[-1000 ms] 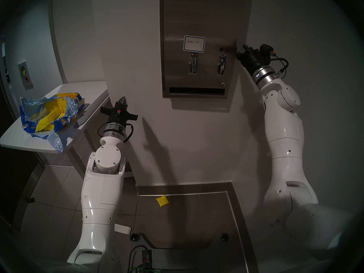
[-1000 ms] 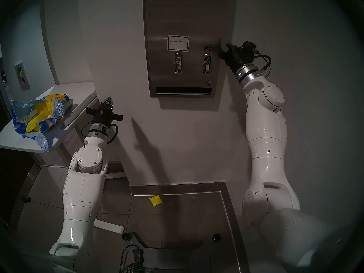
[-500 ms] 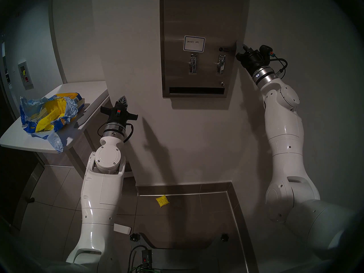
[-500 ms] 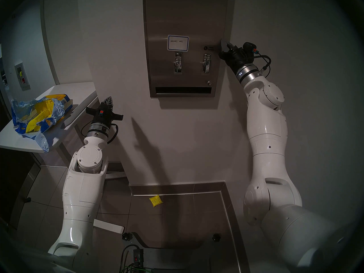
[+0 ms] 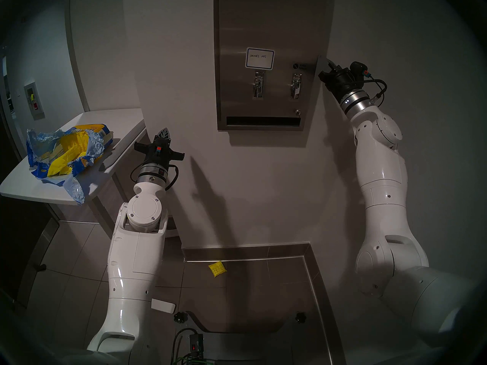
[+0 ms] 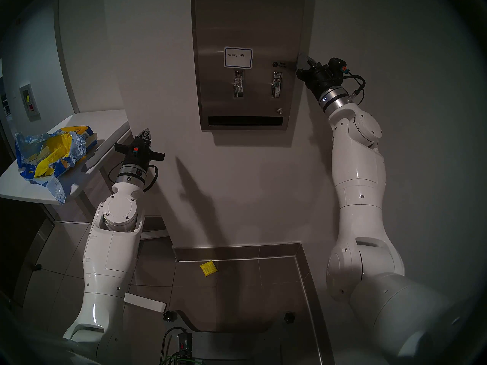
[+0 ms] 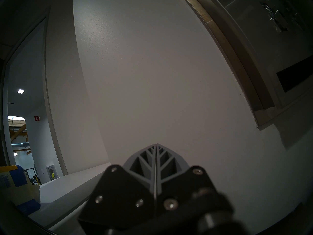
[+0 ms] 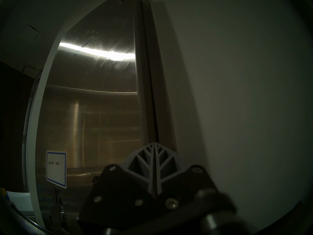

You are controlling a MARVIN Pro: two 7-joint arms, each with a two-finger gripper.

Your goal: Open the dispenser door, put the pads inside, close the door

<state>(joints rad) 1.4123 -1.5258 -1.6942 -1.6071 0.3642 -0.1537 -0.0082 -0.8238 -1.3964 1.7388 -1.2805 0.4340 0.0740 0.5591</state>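
Note:
The dispenser door (image 5: 266, 27) is a brushed-steel panel on the wall with a blue-bordered label (image 5: 260, 58), two chrome levers, a round lock and a dark slot. My right gripper (image 5: 327, 60) (image 6: 307, 58) is shut and empty, its tip at the door's right edge. In the right wrist view the shut fingertips (image 8: 155, 144) sit at a narrow dark gap beside that edge. My left gripper (image 5: 164, 131) (image 7: 156, 144) is shut and empty, low near the table corner. One yellow pad (image 5: 217, 269) (image 6: 208, 268) lies on the floor by the wall.
A white table (image 5: 110, 119) at the left holds a torn blue-and-yellow bag (image 5: 66, 156). A grey baseboard (image 5: 245, 250) and a steel floor strip (image 5: 316, 285) run below the dispenser. Cables and a power box (image 5: 195, 343) sit at the bottom.
My right gripper has shifted slightly right and down at the door's right edge, and the panel's right edge looks drawn in a little. The left arm has not moved.

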